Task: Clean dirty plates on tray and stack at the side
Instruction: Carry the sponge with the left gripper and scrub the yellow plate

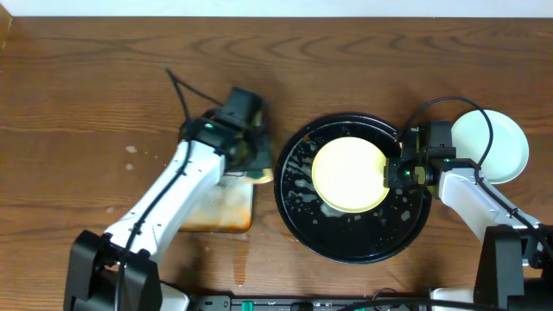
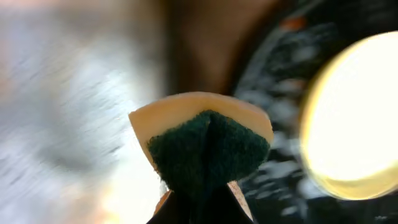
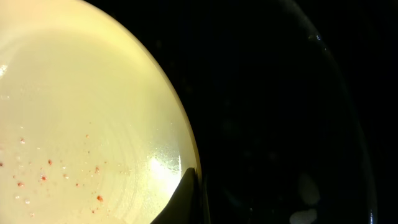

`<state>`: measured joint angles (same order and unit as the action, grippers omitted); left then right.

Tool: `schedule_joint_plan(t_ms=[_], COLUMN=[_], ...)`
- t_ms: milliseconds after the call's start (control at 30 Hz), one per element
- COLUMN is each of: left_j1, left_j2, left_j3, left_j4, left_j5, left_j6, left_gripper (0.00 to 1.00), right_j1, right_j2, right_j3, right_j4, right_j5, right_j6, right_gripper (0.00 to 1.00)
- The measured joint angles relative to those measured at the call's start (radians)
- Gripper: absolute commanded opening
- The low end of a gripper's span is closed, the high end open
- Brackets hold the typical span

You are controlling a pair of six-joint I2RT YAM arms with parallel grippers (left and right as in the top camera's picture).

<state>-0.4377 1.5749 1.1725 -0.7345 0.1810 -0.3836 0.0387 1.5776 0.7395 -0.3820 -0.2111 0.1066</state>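
Plate under inspection, the pale yellow one (image 1: 350, 173), lies flat in the middle of the black tray (image 1: 302, 226), among suds. We find the right gripper (image 1: 391, 170) closed on the plate's rim on the side nearest that arm, a dark fingertip (image 3: 186, 193) lapping the edge. We judge that this grip steadies the plate for scrubbing. Orange specks show on its face, so cleaning is not done. The left gripper (image 1: 251, 155) is clamped tight on a folded green-and-yellow sponge (image 2: 208, 146), held just beside the tray's left rim, over the stained metal pan (image 1: 216, 212). A mint plate (image 1: 497, 142) rests on the bare table (image 1: 86, 86), apart from the tray and presumably the stack.
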Motion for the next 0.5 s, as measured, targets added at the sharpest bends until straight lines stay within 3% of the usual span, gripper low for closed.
schedule_joint_plan(t_ms=[267, 500], left_j1=[-0.167, -0.248], left_j2=[0.023, 0.183], left_j3=[0.052, 0.055], left_j4=[0.256, 0.454], left_j5=[0.04, 0.158], left_j6=[-0.127, -0.244], left_gripper=[0.08, 0.08], right_j1=[0.0, 0.04], right_j2=[0.002, 0.002], right_j3=[0.0, 0.0], right_j4=[0.002, 0.006], right_j5=[-0.001, 0.004], right_j6=[0.013, 0.046], right_gripper=[0.01, 0.01])
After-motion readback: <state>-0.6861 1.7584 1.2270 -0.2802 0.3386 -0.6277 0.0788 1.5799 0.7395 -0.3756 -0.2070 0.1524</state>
